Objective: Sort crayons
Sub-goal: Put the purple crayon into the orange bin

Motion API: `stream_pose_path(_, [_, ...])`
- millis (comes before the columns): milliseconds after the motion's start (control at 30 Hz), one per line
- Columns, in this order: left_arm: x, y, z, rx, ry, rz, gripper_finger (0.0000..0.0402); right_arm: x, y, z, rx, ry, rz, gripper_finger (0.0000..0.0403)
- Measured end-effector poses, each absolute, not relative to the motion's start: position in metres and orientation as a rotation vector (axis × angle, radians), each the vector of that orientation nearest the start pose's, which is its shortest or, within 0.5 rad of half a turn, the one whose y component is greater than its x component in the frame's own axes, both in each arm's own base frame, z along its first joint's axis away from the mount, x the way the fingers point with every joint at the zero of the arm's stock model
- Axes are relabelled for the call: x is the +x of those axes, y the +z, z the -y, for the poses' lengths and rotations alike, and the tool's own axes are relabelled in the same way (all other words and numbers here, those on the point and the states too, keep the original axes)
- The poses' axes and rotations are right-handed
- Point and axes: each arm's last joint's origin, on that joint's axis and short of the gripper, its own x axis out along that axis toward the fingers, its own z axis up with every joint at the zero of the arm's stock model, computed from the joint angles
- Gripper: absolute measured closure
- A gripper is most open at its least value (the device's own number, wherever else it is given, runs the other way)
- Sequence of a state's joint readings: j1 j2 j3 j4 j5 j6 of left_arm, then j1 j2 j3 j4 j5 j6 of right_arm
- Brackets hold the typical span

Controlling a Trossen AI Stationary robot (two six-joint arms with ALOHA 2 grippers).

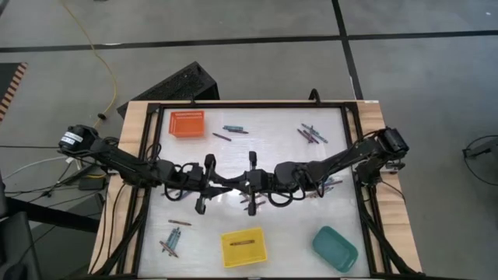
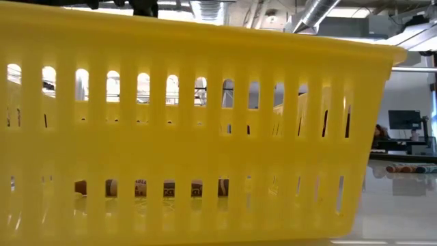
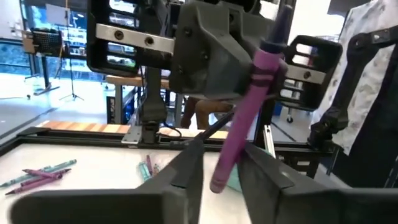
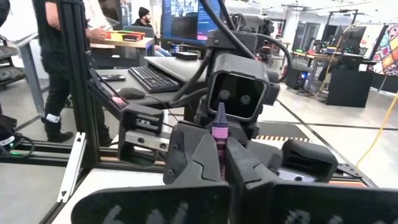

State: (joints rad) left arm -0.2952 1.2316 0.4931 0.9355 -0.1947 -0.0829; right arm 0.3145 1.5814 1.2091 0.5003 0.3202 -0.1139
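A purple crayon stands upright between my two grippers over the middle of the table. My right gripper is shut on it. My left gripper faces it from the table's left. Its open fingers stand on either side of the crayon's lower end, and a thin gap shows beside the crayon. Other crayons lie loose on the table: by the orange tray, at the far right and at the near left. My right gripper pinches the purple crayon's shaft between its two fingers. The fingers come level from the table's right and lie across the crayon. The crayon stands upright with its pointed tip above the fingers, lifted clear of the table.
An orange tray stands at the far left. A yellow tray at the near middle holds one crayon and fills the low view. A teal tray is at the near right. A dark frame rims the table. People stand in the room beyond.
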Motion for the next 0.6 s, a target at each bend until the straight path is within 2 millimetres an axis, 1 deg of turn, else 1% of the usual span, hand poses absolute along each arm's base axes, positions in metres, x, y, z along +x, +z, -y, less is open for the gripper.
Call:
stream_pose_path(167, [0.239, 0.25, 0.067, -0.093, -0.109, 0.177, 0.0386, 0.352, 0.346, -0.105, -0.074, -0.015, 0.116, 0.0403])
stream_pose_path(333, [0.239, 0.249, 0.067, -0.07, -0.099, 0.164, 0.0392, 0.353, 0.343, -0.103, -0.078, -0.029, 0.081, 0.0403])
stream_pose_path(400, [0.239, 0.246, 0.066, -0.066, -0.072, 0.139, 0.0394, 0.354, 0.34, -0.101, -0.082, -0.065, 0.053, 0.0402])
stream_pose_path(500, [0.236, 0.244, 0.063, -0.048, -0.024, 0.082, 0.0397, 0.353, 0.335, -0.099, -0.085, -0.167, -0.001, 0.0378])
stream_pose_path(600, [0.228, 0.246, 0.054, -0.023, 0.062, 0.005, 0.0398, 0.352, 0.326, -0.096, -0.116, -0.257, -0.093, 0.0329])
